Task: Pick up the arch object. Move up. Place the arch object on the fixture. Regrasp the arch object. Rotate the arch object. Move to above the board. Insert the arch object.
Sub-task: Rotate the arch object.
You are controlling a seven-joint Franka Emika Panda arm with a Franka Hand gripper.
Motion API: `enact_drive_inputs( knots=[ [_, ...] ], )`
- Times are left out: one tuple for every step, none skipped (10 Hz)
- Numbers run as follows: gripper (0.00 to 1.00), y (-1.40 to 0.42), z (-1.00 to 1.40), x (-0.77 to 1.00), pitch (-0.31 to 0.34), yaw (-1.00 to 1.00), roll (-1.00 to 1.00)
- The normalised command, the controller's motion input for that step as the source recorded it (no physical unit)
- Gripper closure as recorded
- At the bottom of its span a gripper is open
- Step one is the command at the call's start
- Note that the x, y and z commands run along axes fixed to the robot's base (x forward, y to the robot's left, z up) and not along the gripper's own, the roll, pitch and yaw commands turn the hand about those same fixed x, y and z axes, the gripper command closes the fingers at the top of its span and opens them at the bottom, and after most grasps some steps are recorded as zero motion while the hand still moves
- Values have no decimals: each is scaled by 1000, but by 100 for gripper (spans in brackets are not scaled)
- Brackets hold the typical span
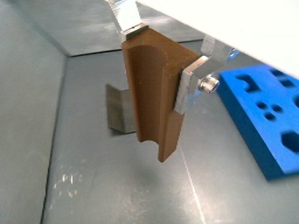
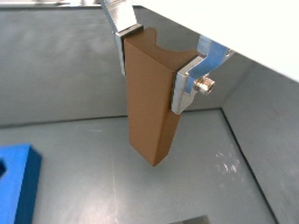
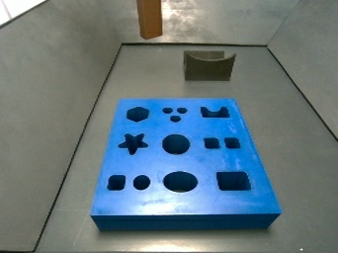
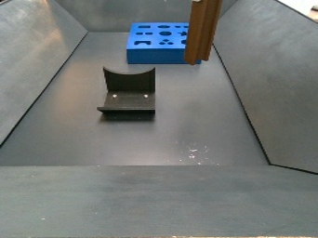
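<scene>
My gripper (image 1: pixel 160 59) is shut on the arch object (image 1: pixel 155 101), a long orange-brown bar with a curved groove along its whole length. The bar hangs upright in the air, clamped near its upper end between the silver fingers (image 2: pixel 187 83). In the side views it hangs high above the floor (image 3: pixel 148 18), near the board's far end (image 4: pixel 203 31), and the gripper itself is cut off at the frame edge. The blue board (image 3: pixel 185 163) lies flat with dark cut-out holes. The fixture (image 3: pixel 208 65), a dark scooped block (image 4: pixel 128 90), stands on the floor apart from the board.
Grey sloping walls (image 3: pixel 79 79) enclose the dark floor (image 4: pixel 174 139) on all sides. The board (image 1: pixel 267 109) lies to one side of the hanging bar, and the fixture (image 1: pixel 115 107) stands behind it.
</scene>
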Motion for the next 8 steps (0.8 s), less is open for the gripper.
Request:
enact_drive_inputs(
  knots=[
    [100, 11, 2, 1, 44, -1000, -66],
    [100, 11, 2, 1, 47, -1000, -71],
    [100, 13, 2, 1, 59, -1000, -88],
    [100, 14, 2, 1, 66, -1000, -98],
    [100, 14, 2, 2, 83, -1000, -124],
    [100, 15, 4, 3, 102, -1000, -154],
    [100, 15, 7, 6, 101, -674, -154],
    [100, 16, 9, 7, 100, -522, -154]
  ],
)
